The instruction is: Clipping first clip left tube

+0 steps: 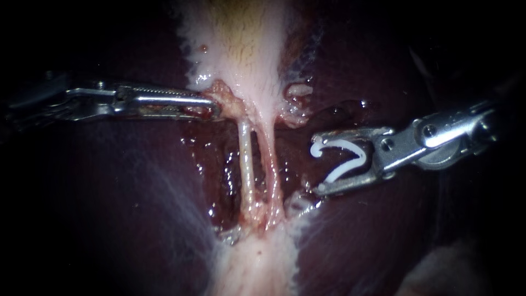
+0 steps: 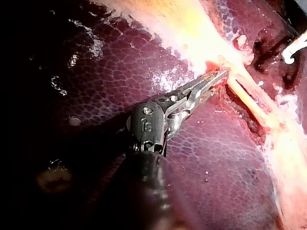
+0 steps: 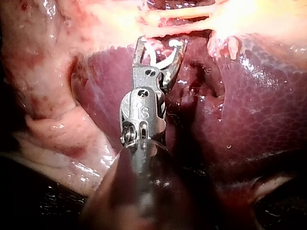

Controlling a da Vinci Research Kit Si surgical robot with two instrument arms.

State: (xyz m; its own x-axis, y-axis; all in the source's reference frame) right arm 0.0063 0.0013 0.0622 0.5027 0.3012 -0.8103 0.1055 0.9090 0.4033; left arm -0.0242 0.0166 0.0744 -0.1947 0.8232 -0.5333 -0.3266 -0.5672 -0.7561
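Endoscope view: the left tube (image 1: 246,164) is a pale strand whose long axis runs nearly straight up and down. It goes from the gallbladder (image 1: 241,49) above to the whitish tissue below, leaning slightly. The right tube (image 1: 271,164) lies just beside it, and the two meet at their lower ends. Dark liver (image 1: 109,192) lies on both sides.

The left instrument (image 1: 211,107) lies almost level. Its jaws are closed on reddish gallbladder tissue right at the top of the left tube.

The right instrument (image 1: 318,163) holds a white clip (image 1: 346,168) between widely parted jaws, with one leg of the clip lying along each jaw. The clip's long axis is roughly level. Its open mouth faces the tubes and its bend faces back toward the instrument's wrist. The clip is near the right tube but apart from it, and it touches neither tube.

Right wrist view: pale strands lie crosswise just ahead of the jaw tips, outside the clip's mouth.
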